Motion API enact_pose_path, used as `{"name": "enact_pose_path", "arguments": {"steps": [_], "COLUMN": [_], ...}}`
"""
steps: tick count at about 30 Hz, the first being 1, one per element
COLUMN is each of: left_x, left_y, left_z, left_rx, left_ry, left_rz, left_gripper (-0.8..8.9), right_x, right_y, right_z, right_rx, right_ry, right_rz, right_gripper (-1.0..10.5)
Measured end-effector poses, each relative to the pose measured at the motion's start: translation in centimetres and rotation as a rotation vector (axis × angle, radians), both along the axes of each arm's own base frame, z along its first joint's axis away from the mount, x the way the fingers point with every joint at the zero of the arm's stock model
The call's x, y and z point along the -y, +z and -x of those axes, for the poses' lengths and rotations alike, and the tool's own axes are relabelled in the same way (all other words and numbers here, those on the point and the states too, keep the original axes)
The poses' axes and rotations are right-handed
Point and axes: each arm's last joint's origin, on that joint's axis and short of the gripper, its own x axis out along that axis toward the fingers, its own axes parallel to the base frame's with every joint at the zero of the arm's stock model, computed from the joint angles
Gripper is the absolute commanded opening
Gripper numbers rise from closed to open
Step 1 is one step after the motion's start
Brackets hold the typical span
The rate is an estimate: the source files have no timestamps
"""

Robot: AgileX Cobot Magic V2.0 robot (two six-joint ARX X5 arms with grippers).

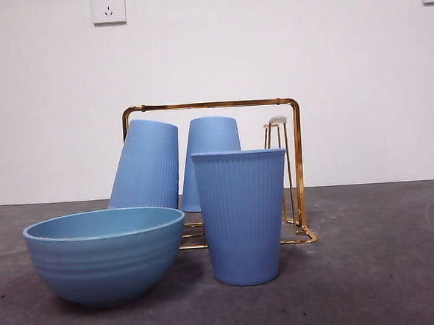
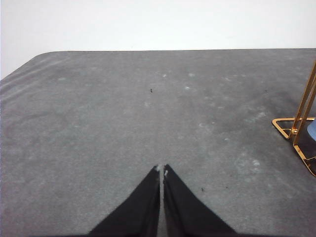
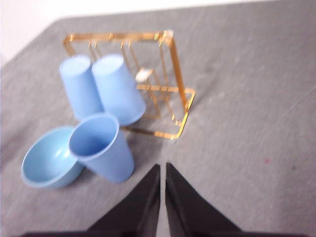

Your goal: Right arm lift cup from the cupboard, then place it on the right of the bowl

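At frame centre in the front view, the cup (image 1: 242, 216) stands upright on the tabletop (image 1: 371, 271), just right of the bowl (image 1: 105, 254). Two more cups (image 1: 146, 165) sit upside down on the rack (image 1: 298, 165) behind. Right tool (image 3: 163, 166) and left tool (image 2: 162, 168): both pressed together, holding nothing.

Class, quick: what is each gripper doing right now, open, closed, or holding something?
Left gripper: closed, holding nothing, above the grey table.
Right gripper: closed, holding nothing, near the upright ribbed light-blue cup.

ribbed light-blue cup (image 1: 242, 216), blue bowl (image 1: 105, 254), gold cupboard (image 1: 298, 165)
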Motion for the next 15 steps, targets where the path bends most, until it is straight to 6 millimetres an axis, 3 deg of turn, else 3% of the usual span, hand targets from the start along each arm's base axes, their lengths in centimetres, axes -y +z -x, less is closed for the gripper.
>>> {"name": "enact_pose_path", "arguments": {"steps": [6,15], "left_x": [0.0,0.0], "left_y": [0.0,0.0], "left_z": [0.0,0.0], "left_rx": [0.000,0.000], "left_ry": [0.000,0.000], "left_rz": [0.000,0.000], "left_gripper": [0.09,0.09], "right_x": [0.4,1.9], "right_y": [-2.5,-10.6], "right_z": [-1.6,-4.2], "right_rx": [0.092,0.234], "right_ry": [-0.185,-0.439], "right_rz": [-0.009,0.087], "right_gripper": [0.2,0.2]}}
